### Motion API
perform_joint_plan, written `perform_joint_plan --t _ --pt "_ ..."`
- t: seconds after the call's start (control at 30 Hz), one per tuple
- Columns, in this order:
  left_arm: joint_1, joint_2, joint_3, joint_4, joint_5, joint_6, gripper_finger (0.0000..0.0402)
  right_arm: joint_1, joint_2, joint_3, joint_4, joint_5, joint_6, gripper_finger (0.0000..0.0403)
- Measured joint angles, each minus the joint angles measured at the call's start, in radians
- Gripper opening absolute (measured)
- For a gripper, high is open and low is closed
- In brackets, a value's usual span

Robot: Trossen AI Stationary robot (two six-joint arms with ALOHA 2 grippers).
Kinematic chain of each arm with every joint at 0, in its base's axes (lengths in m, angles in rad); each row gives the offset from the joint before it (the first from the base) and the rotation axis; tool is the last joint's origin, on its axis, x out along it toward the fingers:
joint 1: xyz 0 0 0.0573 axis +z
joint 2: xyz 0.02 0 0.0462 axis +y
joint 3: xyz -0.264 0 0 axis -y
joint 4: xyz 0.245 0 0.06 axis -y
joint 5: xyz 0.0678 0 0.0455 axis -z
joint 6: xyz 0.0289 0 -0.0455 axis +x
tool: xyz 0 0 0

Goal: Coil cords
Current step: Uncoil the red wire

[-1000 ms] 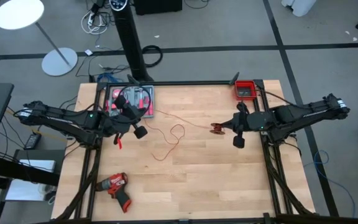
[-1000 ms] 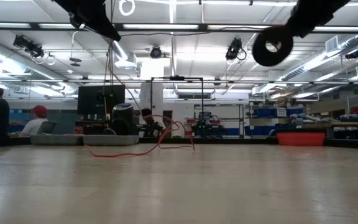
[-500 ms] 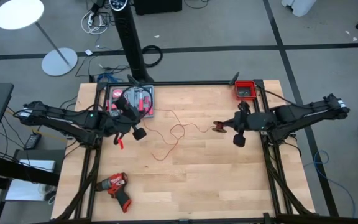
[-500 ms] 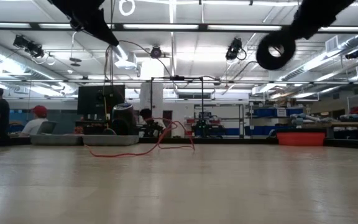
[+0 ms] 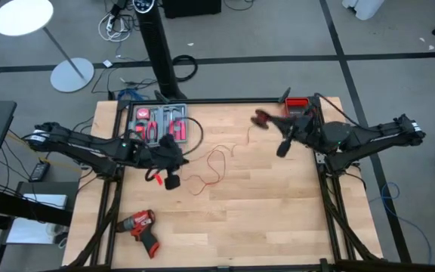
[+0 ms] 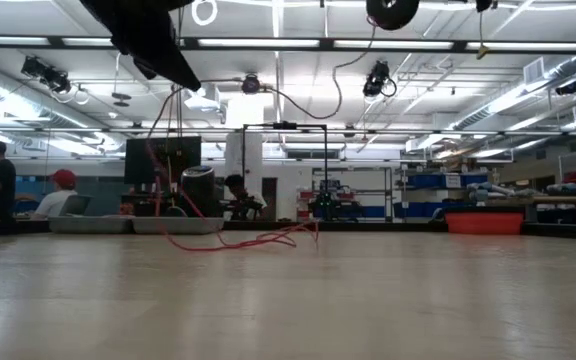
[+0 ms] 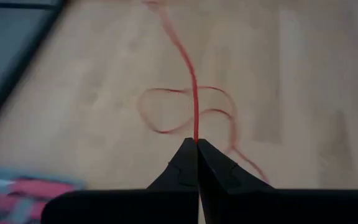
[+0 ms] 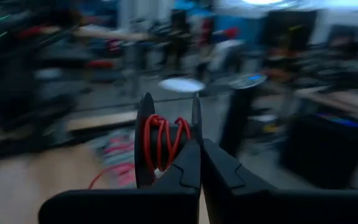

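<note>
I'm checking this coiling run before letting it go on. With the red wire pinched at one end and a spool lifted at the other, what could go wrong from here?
The left gripper pinches the red wire right at its fingertips, so a pull might slip it free. Slack loops cross on the table and could tighten into a knot. The right gripper holds the spool at one edge, so it may twist.

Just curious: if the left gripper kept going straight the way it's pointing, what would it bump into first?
Probably the wooden tabletop, about where the red wire it pinches lies looped; depth is hard to judge.
</note>
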Motion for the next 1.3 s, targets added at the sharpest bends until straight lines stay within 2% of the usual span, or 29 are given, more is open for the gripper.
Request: perform_joint_plan --t 0.13,0.27,0.47,0.57,0.77,1.0,1.17,1.3 --pt "0.0 0.05 0.0 0.08 0.164 0.022 0.0001 -0.036 0.014 0.0 0.033 0.117 -0.083 0.0" --pt "-0.005 0.085 0.0 0.195 0.358 0.034 0.0001 -0.076 0.041 0.0 -0.029 0.181 -0.11 0.0" --pt "-0.023 0.081 0.0 0.424 0.646 0.098 0.0001 -0.11 0.111 0.0 -0.196 0.187 -0.032 0.0" --pt "-0.024 0.061 0.0 0.509 0.724 0.139 0.0001 -0.122 0.154 0.0 -0.25 0.202 0.001 0.0" --pt "-0.006 0.004 0.0 0.569 0.727 0.214 0.0001 -0.146 0.231 -0.001 -0.299 0.22 0.039 0.0" --pt "0.003 -0.07 0.0 0.648 0.717 0.226 0.0001 -0.152 0.299 -0.001 -0.401 0.219 0.126 0.0" --pt "0.003 -0.121 0.001 0.643 0.591 0.271 0.0001 -0.144 0.333 -0.001 -0.45 0.168 0.203 0.0" --pt "0.003 -0.162 0.0 0.639 0.437 0.34 0.0001 -0.133 0.353 -0.001 -0.509 0.05 0.261 0.0"
